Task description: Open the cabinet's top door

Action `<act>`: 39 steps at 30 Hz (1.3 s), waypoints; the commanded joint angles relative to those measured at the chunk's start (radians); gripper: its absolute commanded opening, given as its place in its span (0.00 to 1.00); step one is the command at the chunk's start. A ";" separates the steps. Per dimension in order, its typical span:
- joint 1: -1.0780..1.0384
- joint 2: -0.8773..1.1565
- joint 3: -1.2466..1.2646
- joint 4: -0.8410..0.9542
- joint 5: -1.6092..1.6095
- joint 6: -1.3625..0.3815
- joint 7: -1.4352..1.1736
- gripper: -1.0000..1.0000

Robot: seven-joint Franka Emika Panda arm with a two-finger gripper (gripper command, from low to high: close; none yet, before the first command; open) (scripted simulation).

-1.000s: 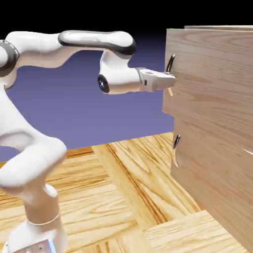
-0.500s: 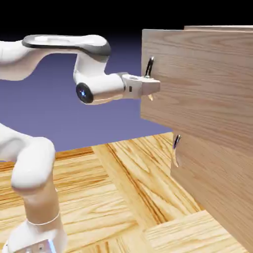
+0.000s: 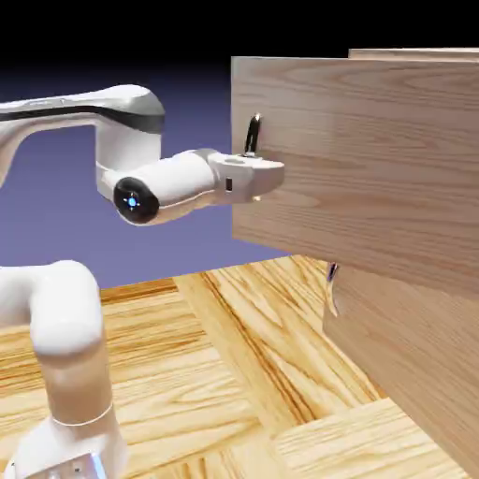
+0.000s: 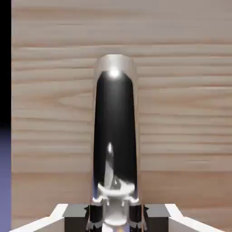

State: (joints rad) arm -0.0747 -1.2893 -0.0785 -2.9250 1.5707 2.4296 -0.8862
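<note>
Backdrop: plain blue-violet, black above; wood-plank table (image 3: 234,374) beneath.

Item, the cabinet (image 3: 412,355): large light wood-grain box filling the right of the exterior view.

Item, the top door (image 3: 355,168): upper panel, standing well forward of the cabinet face toward the arm, so I judge it partly open. In the hand view its grain fills the frame, with a strip of backdrop at that view's left edge.

Item, top handle (image 4: 115,131): slim, curved, dark silver, running up the middle of the hand view.

Item, lower handle (image 3: 331,288): on the twin panel below, untouched.

Item, the gripper (image 3: 254,178): my fingers are closed onto the top handle, one pad on each side at the hand view's bottom edge. About the handle's upper half shows above the hand in the exterior view.

Risks, as I judge them:
- The handle is smooth and rounded; a pull off the door's line of travel could slide the pads along it until they slip off.
- The hold sits near one end of the handle; slippage that way leaves little margin.
- The arm is folded close; further retreat may crowd its joints.
</note>
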 commanded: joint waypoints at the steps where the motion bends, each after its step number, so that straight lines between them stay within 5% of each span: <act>1: -0.009 -0.017 -0.029 -0.007 -0.042 -0.027 0.018 0.00; 19: -0.090 -0.008 -0.667 0.172 -0.716 -0.657 0.120 0.00; 39: 0.464 0.123 -1.196 0.884 -1.051 -1.273 0.168 0.00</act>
State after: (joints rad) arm 0.3889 -1.1665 -1.2744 -2.0404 0.5201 1.1560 -0.7184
